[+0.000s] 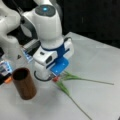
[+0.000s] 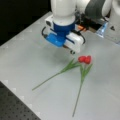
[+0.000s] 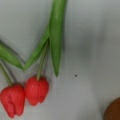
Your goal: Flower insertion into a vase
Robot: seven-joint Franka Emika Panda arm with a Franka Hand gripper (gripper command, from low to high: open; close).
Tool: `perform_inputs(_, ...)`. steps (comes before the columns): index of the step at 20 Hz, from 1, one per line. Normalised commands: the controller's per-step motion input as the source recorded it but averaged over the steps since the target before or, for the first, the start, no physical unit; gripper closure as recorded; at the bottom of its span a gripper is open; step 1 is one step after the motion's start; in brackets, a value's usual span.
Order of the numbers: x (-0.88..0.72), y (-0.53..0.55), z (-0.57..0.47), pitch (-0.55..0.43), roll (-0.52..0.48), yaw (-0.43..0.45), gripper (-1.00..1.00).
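The white-and-blue Franka gripper (image 2: 71, 50) hangs low over the pale grey table (image 2: 25, 57), directly above the heads of two red artificial tulips with long green stems and leaves. Whether it is open or closed I cannot tell, since the fingers are hidden under the hand in both front views and do not appear in the wrist view; it seems to hold nothing.

Both tulips lie flat on the table. In the wrist view the two red blooms sit side by side, touching or nearly so: one bloom (image 3: 36, 90) in the wrist view's lower left and the second bloom (image 3: 12, 100) beside it towards the wrist view's left. From the blooms the stems run away from the gripper and spread apart in a V: one stem (image 2: 50, 78) points to a front view's lower left, the other stem (image 2: 80, 92) to a front view's bottom.

The dark-brown wood-like cylindrical vase (image 1: 24, 83) stands upright and empty on the table, near the gripper on a front view's left. Its rim (image 3: 113, 110) peeks into the wrist view's lower right corner. No flower is in it yet.
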Motion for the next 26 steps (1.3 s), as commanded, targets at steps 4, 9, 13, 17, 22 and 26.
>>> perform_inputs(4, 0.26, -0.06, -0.01, 0.087, 0.098, 0.136, -1.00)
perform_inputs(9, 0.25, -0.10, -0.08, 0.066, 0.113, 0.104, -1.00)
perform_inputs(13, 0.26, -0.11, -0.15, 0.097, 0.105, -0.005, -1.00)
perform_inputs(17, 0.28, -0.08, -0.15, 0.136, 0.126, -0.048, -1.00)
perform_inputs(22, 0.39, -0.09, -0.17, 0.089, 0.150, -0.089, -1.00)
perform_inputs(26, 0.44, -0.16, -0.15, 0.113, 0.137, -0.042, -1.00)
